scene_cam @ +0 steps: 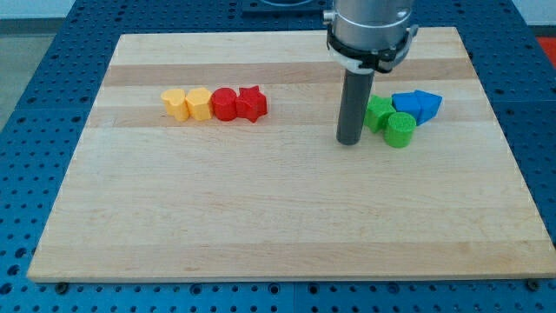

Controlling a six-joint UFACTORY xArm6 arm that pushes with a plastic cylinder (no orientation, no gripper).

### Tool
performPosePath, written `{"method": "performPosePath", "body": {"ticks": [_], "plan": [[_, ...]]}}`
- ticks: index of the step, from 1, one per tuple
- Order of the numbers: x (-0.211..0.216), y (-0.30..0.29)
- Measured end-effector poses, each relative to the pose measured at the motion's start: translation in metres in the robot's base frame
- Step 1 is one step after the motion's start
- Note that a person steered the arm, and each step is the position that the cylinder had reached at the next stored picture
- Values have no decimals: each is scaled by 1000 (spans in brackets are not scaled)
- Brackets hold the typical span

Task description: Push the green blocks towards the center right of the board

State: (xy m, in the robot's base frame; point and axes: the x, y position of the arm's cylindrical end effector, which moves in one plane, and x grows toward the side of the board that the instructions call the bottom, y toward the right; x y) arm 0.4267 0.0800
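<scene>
Two green blocks sit at the view's right: a green star-like block point(379, 114) and a green cylinder point(400, 129) just below and right of it. My tip point(350, 140) rests on the board just left of the green star-like block, very close to it. The rod rises straight up to the arm at the view's top. Two blue blocks, a blue cube point(406, 105) and a blue triangular block point(427, 104), touch the green ones on their right.
A row of blocks lies at the upper left: two yellow blocks point(175, 103) point(199, 103), a red cylinder point(224, 103) and a red star-like block point(251, 103). The wooden board point(278, 217) ends in a blue perforated table.
</scene>
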Motion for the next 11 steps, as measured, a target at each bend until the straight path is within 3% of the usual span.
{"method": "performPosePath", "body": {"ticks": [1, 3, 9, 11], "plan": [[-31, 0], [-49, 15], [-8, 58], [45, 54]]}}
